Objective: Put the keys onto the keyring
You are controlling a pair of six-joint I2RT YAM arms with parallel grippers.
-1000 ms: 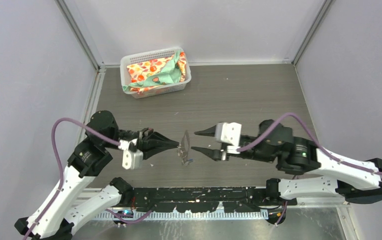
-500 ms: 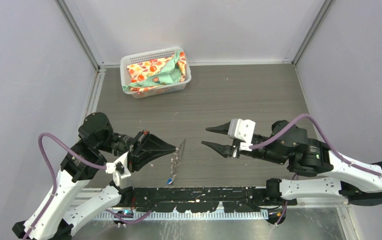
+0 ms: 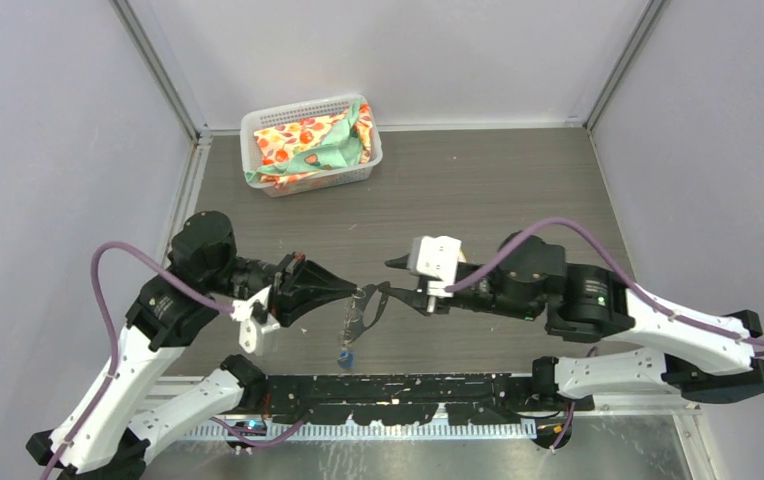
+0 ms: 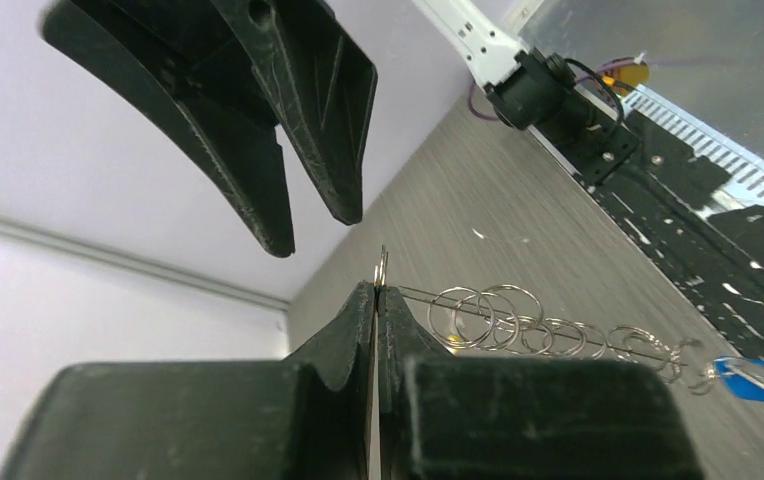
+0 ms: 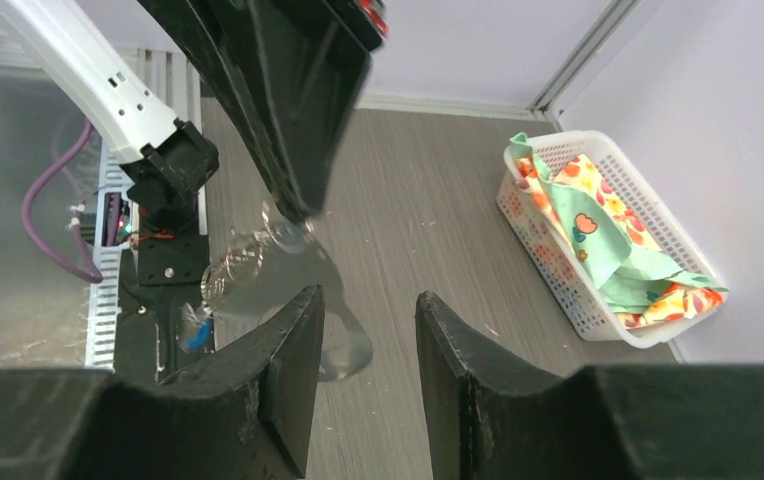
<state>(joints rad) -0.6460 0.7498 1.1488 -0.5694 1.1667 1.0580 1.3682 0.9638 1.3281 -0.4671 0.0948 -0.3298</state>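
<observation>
One end of the keyring point(image 3: 356, 310) is pinched tight in my left tool point(image 3: 355, 291). The rest dangles over the desk point(image 3: 478, 190), with the blue key point(image 3: 344, 357) at its lower end. My right tool point(image 3: 386, 282) stands half open just beside the keyring, with nothing between its fingers.
</observation>
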